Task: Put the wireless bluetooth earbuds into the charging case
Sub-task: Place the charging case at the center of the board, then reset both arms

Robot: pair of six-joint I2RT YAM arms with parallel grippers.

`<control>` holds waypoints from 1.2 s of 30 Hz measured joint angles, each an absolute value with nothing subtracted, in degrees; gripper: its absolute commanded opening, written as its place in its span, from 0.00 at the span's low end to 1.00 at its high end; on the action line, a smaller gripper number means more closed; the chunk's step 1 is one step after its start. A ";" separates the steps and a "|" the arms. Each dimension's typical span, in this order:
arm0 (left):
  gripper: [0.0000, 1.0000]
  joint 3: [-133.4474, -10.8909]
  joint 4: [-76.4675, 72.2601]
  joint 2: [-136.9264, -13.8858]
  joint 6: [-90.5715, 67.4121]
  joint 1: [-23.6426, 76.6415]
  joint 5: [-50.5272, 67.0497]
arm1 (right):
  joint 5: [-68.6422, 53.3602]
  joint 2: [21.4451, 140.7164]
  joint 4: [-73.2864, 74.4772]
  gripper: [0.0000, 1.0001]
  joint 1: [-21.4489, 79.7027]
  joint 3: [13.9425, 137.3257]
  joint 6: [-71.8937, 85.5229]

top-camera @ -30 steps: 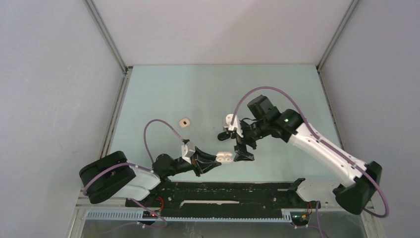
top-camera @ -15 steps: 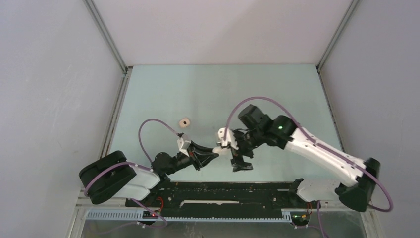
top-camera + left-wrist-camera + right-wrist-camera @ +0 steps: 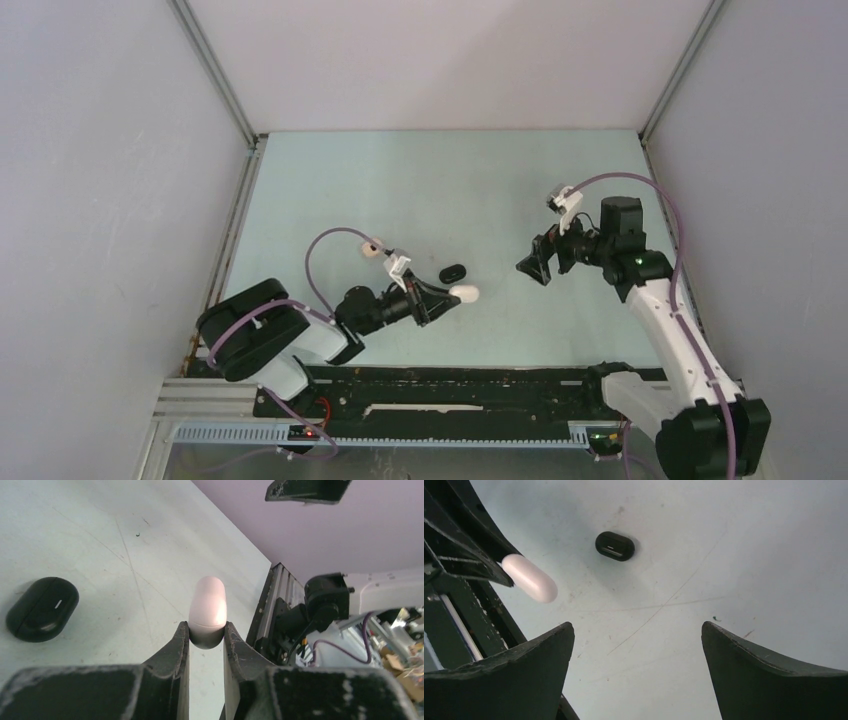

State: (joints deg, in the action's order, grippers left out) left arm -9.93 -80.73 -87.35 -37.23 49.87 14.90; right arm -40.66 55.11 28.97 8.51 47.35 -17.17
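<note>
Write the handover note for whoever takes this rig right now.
Left end effector: shut on the closed pale pill-shaped case, apparently raised off the table.
Right end effector: open, empty, out to the right.
Black case: closed, on the table beyond the held one.
Small cream item: farther left, partly behind the left arm's cable.
Done: cannot tell; no earbuds in view, both cases shut.
Left: check the buds are seated, then set the held case down.
</note>
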 measured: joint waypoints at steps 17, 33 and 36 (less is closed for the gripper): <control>0.33 -36.01 -34.98 -97.06 -49.82 56.31 1.56 | -42.22 54.87 27.62 1.00 5.43 47.37 -14.81; 1.00 -39.68 3.53 -74.96 -33.19 52.36 -11.09 | -35.70 53.91 24.77 1.00 5.43 46.87 -10.76; 1.00 -40.77 9.28 -66.52 -29.34 50.72 -18.17 | -31.11 51.66 21.10 1.00 5.43 45.23 -7.57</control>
